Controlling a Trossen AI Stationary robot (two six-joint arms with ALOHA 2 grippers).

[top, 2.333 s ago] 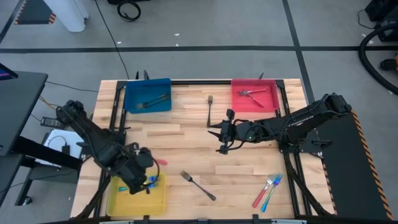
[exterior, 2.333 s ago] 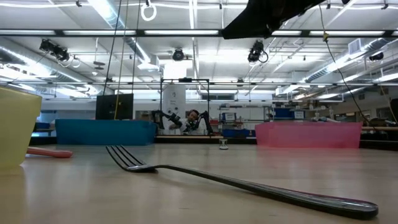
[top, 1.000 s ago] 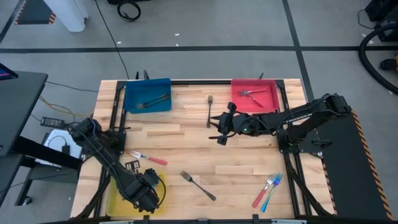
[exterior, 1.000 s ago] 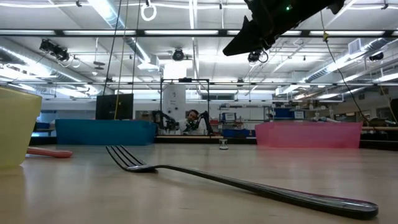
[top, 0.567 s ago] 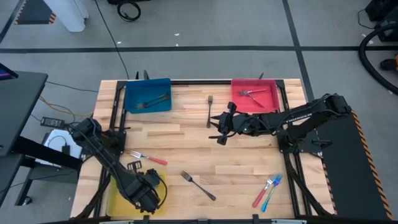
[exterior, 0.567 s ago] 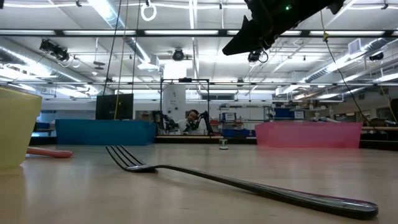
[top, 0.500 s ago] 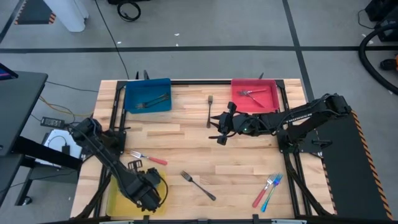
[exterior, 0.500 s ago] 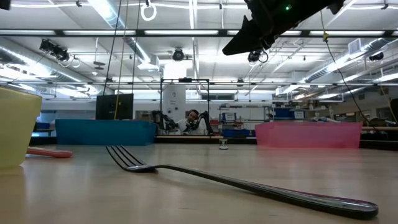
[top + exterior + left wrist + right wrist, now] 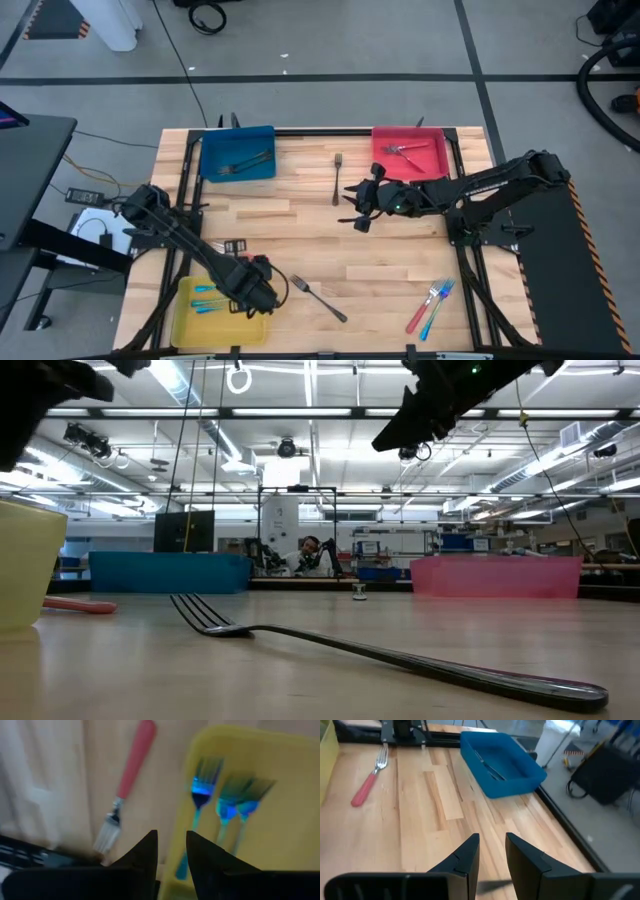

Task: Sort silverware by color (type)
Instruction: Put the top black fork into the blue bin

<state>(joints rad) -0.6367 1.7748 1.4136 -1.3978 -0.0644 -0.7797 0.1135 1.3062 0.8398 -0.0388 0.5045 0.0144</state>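
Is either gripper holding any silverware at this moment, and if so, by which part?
Nothing is held: the left gripper and right gripper both show empty gaps between their fingers.

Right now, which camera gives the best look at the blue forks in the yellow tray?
The left wrist view: it shows three blue forks side by side in the yellow tray, tines visible. The high view shows them only as small blue streaks. The low view catches just the tray's wall; the right wrist view only its edge.

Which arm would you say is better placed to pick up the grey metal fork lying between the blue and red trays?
Right: its open hand hovers just beside the grey metal fork, while the left hand is away at the yellow tray.
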